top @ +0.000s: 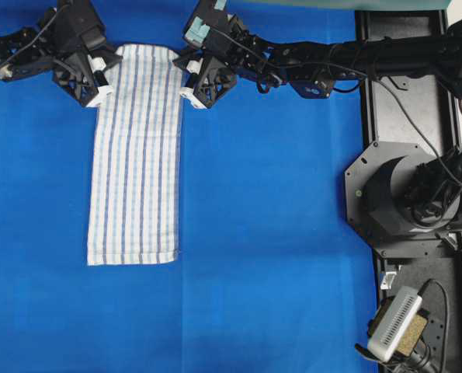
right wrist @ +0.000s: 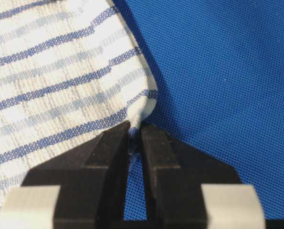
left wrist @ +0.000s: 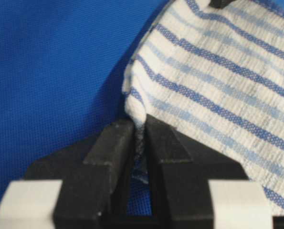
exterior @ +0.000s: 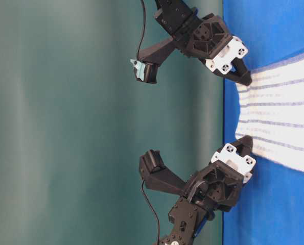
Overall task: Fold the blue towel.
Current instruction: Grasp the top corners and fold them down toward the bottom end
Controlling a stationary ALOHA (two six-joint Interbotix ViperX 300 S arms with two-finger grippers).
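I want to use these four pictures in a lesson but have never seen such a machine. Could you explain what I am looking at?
It is a robot with two arms, each ending in a pincer. One picture looks down from above, one sideways from table height, and two come from cameras on the wrists. A striped blue towel lies flat on a blue table covering. The left pincer and the right pincer have each pinched shut on one of the two corners at the towel's far end. The wrist close-ups show the cloth squeezed between the black fingers.
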